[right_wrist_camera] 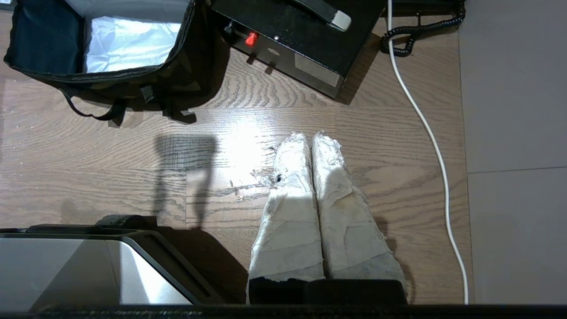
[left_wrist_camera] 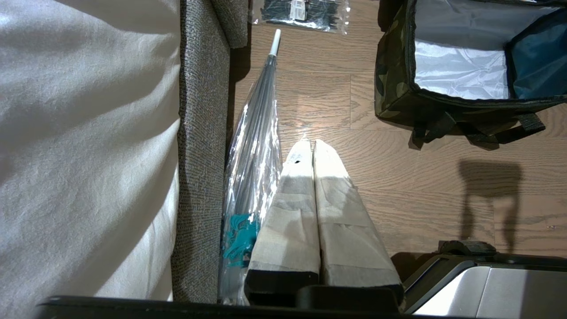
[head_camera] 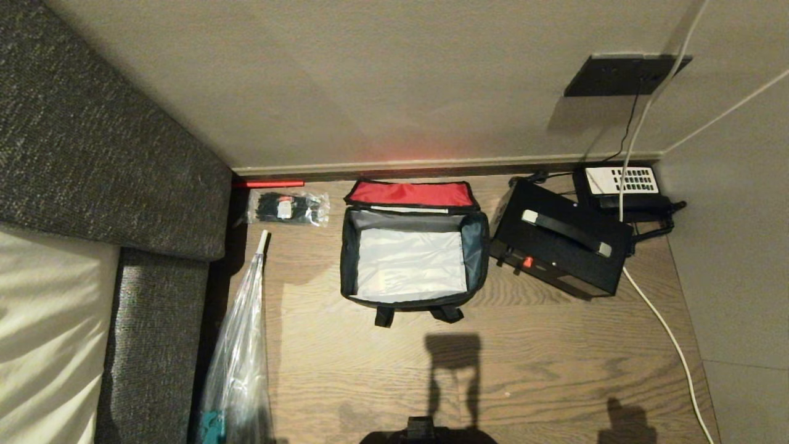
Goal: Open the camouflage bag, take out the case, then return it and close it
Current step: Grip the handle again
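The camouflage bag [head_camera: 347, 259] stands open on the wooden floor, its red-lined lid [head_camera: 410, 193] folded back toward the wall. Its silver-lined inside holds nothing. The black case [head_camera: 542, 253], with a handle on top and a small red mark on its near side, sits on the floor just right of the bag. The left wrist view shows the bag's camouflage side [left_wrist_camera: 392, 75]; the right wrist view shows the bag [right_wrist_camera: 177, 75] and the case [right_wrist_camera: 292, 31]. My left gripper [left_wrist_camera: 312, 144] and right gripper [right_wrist_camera: 308, 137] hang shut and empty over bare floor, short of the bag. Neither shows in the head view.
A clear packet of black ties [head_camera: 286, 208] lies left of the bag. A folded clear umbrella [head_camera: 240, 345] lies along the grey sofa [head_camera: 92, 154]. A black telephone [head_camera: 619, 182] sits behind the case, and a white cable [head_camera: 666, 333] trails down the right. The wall runs just behind.
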